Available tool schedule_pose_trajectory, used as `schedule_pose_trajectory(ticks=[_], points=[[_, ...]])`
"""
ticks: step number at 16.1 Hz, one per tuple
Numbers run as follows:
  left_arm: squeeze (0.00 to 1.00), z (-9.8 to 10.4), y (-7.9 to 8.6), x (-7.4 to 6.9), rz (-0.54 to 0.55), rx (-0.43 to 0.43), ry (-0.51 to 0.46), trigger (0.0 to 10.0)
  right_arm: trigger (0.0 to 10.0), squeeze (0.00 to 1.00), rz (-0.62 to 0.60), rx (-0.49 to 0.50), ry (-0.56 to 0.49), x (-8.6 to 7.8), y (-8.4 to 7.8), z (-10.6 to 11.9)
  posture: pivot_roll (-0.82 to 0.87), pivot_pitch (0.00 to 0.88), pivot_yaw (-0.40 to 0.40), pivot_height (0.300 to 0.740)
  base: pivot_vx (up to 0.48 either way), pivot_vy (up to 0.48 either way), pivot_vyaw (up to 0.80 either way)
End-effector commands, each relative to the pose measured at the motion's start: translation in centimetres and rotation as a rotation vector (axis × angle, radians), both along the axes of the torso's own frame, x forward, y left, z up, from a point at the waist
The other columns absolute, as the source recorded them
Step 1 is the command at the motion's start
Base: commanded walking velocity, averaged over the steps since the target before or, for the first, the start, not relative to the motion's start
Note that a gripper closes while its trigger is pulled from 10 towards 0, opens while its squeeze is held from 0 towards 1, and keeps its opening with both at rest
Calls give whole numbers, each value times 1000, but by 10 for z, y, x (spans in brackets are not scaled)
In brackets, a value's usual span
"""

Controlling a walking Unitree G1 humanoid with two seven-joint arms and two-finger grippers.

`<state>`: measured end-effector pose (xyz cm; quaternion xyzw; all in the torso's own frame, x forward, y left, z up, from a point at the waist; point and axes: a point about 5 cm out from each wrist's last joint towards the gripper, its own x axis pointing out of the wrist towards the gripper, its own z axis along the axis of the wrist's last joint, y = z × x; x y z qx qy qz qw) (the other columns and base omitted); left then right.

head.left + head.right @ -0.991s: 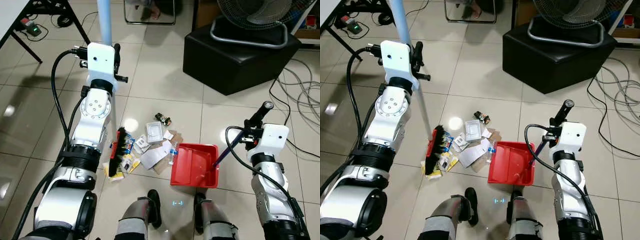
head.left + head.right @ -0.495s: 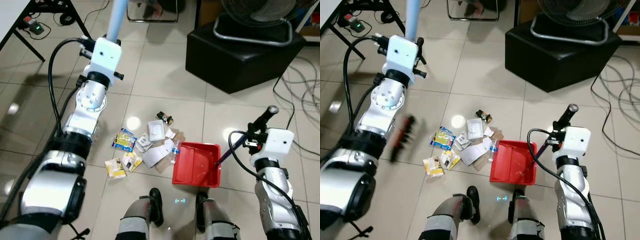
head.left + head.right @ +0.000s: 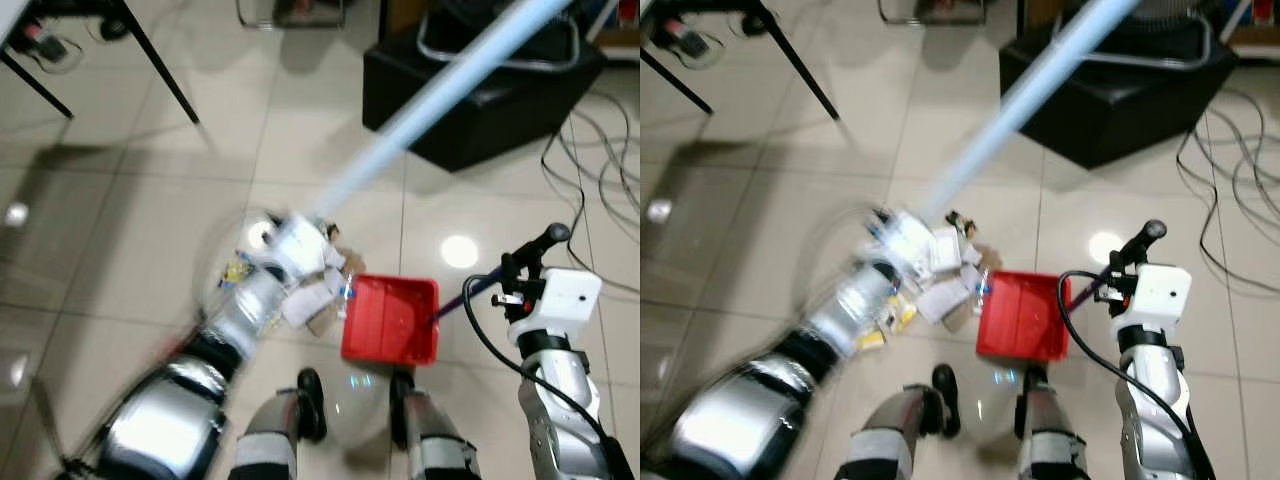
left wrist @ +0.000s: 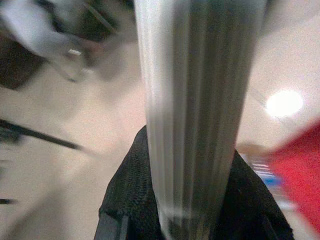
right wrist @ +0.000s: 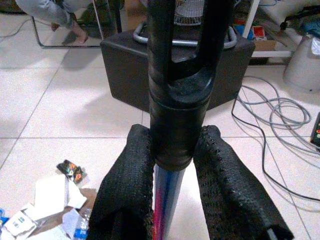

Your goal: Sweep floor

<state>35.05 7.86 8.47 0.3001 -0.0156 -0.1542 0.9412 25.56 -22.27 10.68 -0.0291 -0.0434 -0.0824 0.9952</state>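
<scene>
Right fingers (image 5: 125, 200): my 2 black pads are clamped on the dustpan handle (image 5: 182, 90), gripping just under its black collar so the pan stays steady.
Left fingers (image 4: 125, 200): both are wrapped around the pale broom pole (image 4: 195, 100); the view is smeared, but the pole sits tight between them.
Right gripper (image 3: 528, 272): I hold it out to my right, handle slanting down, so the red dustpan (image 3: 390, 318) lies flat on the tiles with its mouth facing the rubbish.
Left gripper (image 3: 902, 236): it is high over the litter and heavily blurred, pole (image 3: 440, 95) slanting up and away to the right, which I read as mid-stroke.
Litter (image 3: 940, 275): papers and small packets lie just beside the dustpan's left edge, some touching it; I cannot tell where the broom head is.
Surroundings: black box (image 3: 480, 110) and floor cables (image 3: 600, 170) stand well apart from the pile.
Next: I judge a short push toward the pan is needed.
</scene>
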Motion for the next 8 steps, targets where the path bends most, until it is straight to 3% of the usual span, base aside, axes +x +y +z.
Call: schedule_pose_trajectory(ticks=[1,2,3,5,6,8], points=[[0,-9,-4,-7,-26,-17,34,10000,10000,0,-14,12,49,-9,-1,-8,-154,466,150,740,0,0,0],[0,-16,-26,-16,-30,-174,112,10000,10000,0,-14,10,49,-11,-2,-7,-149,467,150,740,0,0,0],[0,-15,-35,-18,0,-293,150,10000,10000,0,-14,9,54,-13,-2,-6,-142,465,152,740,0,0,0],[0,7,-52,-11,-8,-470,119,10000,10000,0,-3,18,56,-10,2,-6,-130,458,152,740,0,0,0],[0,24,-58,-6,-33,-526,68,10000,10000,0,4,23,55,-8,5,-6,-128,451,150,740,0,0,0],[0,50,-56,4,-66,-534,-38,10000,10000,0,11,28,55,-6,7,-5,-118,441,150,740,0,0,0]])
